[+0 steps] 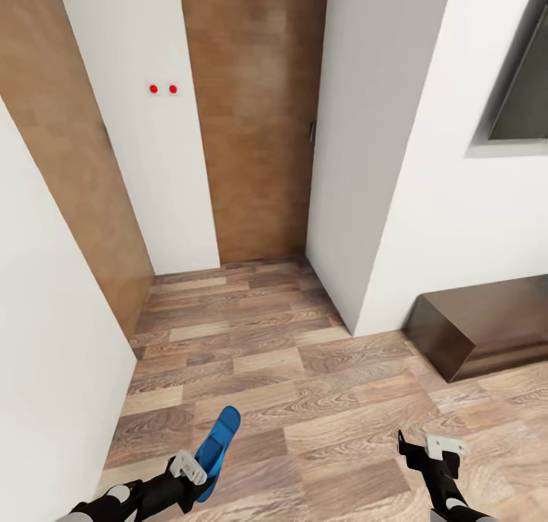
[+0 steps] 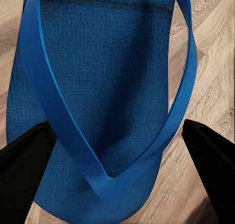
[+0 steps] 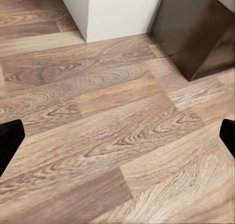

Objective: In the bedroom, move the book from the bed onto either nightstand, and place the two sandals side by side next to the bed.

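One bright blue sandal (image 1: 221, 442) is at the bottom left of the head view, tilted over the wood floor. My left gripper (image 1: 196, 478) holds it at one end. In the left wrist view the sandal (image 2: 98, 87) shows strap side up, with the black fingers (image 2: 29, 175) closed in at both sides of its toe end, so my left gripper (image 2: 117, 172) is shut on it. My right gripper (image 1: 426, 452) hangs low at the bottom right, open and empty over bare floor (image 3: 117, 140). The book, the bed and the nightstand are out of view.
I face a corner with white walls and a brown wooden door (image 1: 259, 126) ahead. A white wall corner (image 1: 358, 278) juts out at centre right. A long low dark brown bench (image 1: 487, 332) stands against the right wall, also in the right wrist view (image 3: 196, 33). A dark wall-mounted TV (image 1: 525, 88) is above it.
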{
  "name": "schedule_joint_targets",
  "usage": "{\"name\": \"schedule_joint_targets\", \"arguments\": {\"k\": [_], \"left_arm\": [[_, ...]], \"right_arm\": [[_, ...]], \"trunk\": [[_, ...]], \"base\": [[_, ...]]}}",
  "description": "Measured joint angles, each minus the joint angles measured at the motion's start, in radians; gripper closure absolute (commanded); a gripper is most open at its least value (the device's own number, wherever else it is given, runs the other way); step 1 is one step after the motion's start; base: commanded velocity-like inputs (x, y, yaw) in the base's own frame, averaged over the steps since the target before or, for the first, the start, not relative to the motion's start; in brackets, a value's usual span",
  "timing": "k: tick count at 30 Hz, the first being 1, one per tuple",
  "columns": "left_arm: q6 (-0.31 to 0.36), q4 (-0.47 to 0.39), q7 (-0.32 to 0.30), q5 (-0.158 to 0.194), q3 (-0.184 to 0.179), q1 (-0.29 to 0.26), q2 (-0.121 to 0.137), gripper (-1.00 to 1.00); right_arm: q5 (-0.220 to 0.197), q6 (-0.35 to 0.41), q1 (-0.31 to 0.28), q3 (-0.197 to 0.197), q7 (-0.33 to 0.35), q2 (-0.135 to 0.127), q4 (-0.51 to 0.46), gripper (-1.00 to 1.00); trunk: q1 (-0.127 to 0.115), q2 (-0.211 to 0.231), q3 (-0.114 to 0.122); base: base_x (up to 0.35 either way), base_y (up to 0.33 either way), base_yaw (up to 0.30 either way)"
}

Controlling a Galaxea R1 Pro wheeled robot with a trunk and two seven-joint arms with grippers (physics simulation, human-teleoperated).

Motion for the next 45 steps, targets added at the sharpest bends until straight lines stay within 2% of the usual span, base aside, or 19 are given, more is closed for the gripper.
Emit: {"name": "schedule_joint_targets", "arguments": {"k": [45], "left_arm": [[0.000, 0.000, 0.000, 0.000, 0.000, 0.000, -0.007, 1.00]], "right_arm": [[0.000, 0.000, 0.000, 0.000, 0.003, 0.000, 0.000, -1.00]], "trunk": [[0.000, 0.000, -0.021]], "base": [[0.000, 0.000, -0.261]]}}
